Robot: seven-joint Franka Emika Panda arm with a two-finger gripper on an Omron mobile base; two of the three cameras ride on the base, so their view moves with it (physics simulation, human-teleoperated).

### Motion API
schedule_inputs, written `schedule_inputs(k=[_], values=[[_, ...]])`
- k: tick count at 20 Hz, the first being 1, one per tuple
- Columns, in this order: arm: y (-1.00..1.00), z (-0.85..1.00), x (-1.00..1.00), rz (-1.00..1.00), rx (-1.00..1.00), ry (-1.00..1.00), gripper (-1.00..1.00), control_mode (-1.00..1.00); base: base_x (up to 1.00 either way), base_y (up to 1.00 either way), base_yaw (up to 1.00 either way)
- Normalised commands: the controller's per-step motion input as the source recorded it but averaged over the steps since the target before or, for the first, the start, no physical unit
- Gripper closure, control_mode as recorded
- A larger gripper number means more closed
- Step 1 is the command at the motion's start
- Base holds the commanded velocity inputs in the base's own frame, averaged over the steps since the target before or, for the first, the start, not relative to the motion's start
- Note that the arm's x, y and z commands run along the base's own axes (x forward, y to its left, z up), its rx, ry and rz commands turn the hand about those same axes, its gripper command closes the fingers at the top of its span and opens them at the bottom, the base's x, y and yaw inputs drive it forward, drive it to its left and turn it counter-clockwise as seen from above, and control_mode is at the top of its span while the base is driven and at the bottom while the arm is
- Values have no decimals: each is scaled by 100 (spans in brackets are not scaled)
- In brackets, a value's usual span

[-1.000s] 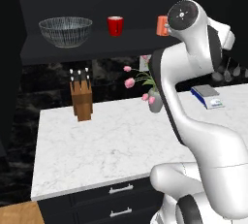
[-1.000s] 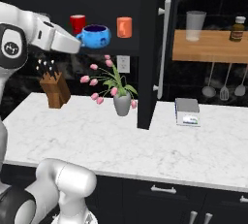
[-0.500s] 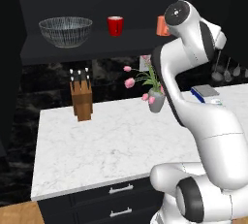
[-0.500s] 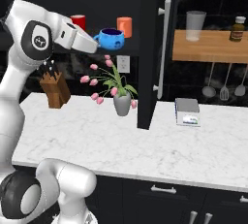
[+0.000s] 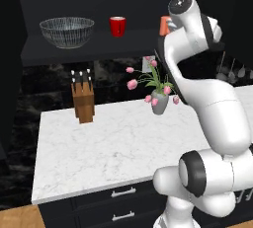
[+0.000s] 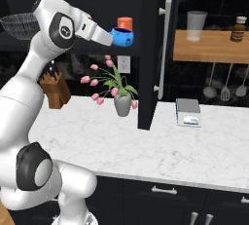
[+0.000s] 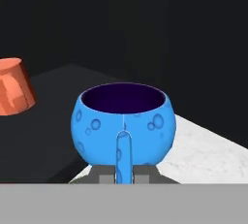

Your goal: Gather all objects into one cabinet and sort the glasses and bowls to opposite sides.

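Gripper point(image 6: 113, 37): two-finger end of the white arm, raised to shelf height in front of the black open-fronted wall cabinet point(image 5: 29, 54); jaws clenched on the handle of the squat bright-blue cup point(image 7: 124, 122).
Blue cup: upright, dark inside, handle toward the hand camera between the finger tips; seen in the right base view directly ahead of the hand.
Orange cup point(image 6: 125, 23): small plain cup on the cabinet shelf, just behind and above the gripper in the right base view; apart from the blue cup.
Red cup point(image 5: 117, 26): on the shelf, well to the gripper's left.
Grey mesh-patterned bowl point(image 5: 66, 31): wide, round, farther left of the gripper than the red cup, at the shelf's far end.
Vase of pink flowers point(image 6: 122, 103): on the white marble counter point(image 5: 108, 148), below the gripper.
Wooden knife block point(image 5: 83, 101): on the counter, below and left of the gripper.
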Motion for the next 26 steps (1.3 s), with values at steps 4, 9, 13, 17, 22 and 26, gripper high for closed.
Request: schedule_inputs(k=[4,9,13,17,22,26], values=[[-31,-3,57,10,3,0,100,-100,0,0,0],[-19,-5,70,8,0,0,100,-100,0,0,0],[-13,-13,49,5,0,0,100,-100,0,0,0],[-15,-11,38,3,0,0,100,-100,0,0,0],[-23,-12,40,2,0,0,100,-100,0,0,0],[-26,-13,27,3,0,-3,100,-100,0,0,0]])
